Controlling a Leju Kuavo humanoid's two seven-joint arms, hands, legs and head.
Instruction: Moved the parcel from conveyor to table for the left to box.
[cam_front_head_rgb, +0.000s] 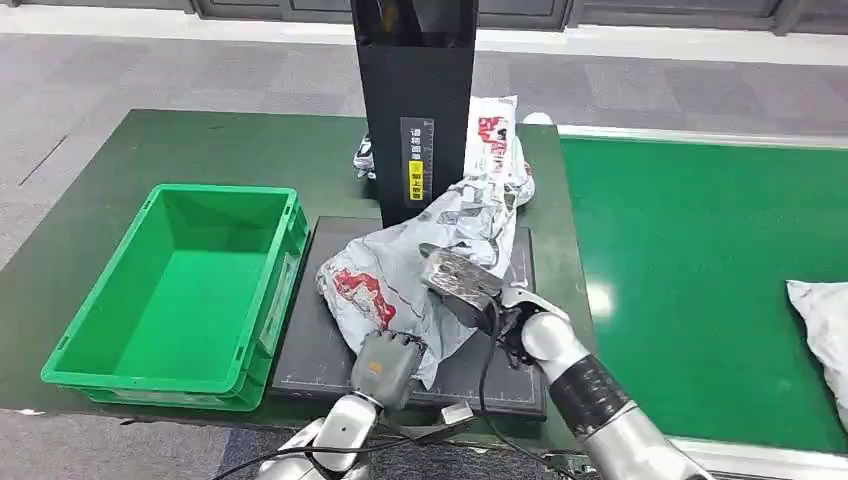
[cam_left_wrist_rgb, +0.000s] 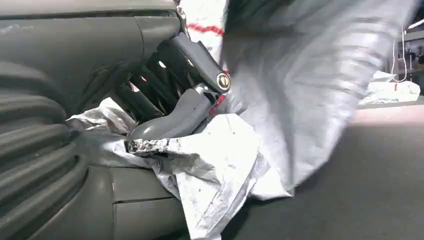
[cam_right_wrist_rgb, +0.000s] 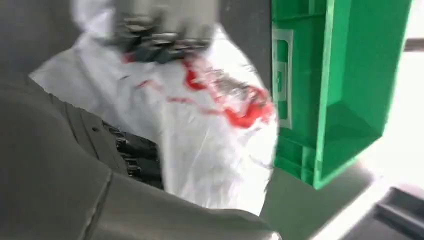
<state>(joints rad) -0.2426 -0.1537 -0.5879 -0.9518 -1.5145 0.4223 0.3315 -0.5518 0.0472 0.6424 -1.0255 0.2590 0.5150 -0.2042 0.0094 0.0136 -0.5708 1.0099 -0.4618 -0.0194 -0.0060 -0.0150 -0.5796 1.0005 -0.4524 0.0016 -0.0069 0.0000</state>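
A crumpled white and grey plastic parcel with red print lies on the black platform, its far end leaning against the black pillar. My left hand grips the parcel's near edge; in the left wrist view its fingers are closed on the bunched plastic. My right hand lies against the middle of the parcel. In the blurred right wrist view the parcel partly covers its dark fingers, so its hold is unclear. The green box stands open left of the platform.
The platform and box sit on a dark green table. The green conveyor runs along the right, with another white parcel at its right edge. Further parcels lie behind the pillar. Grey floor lies beyond.
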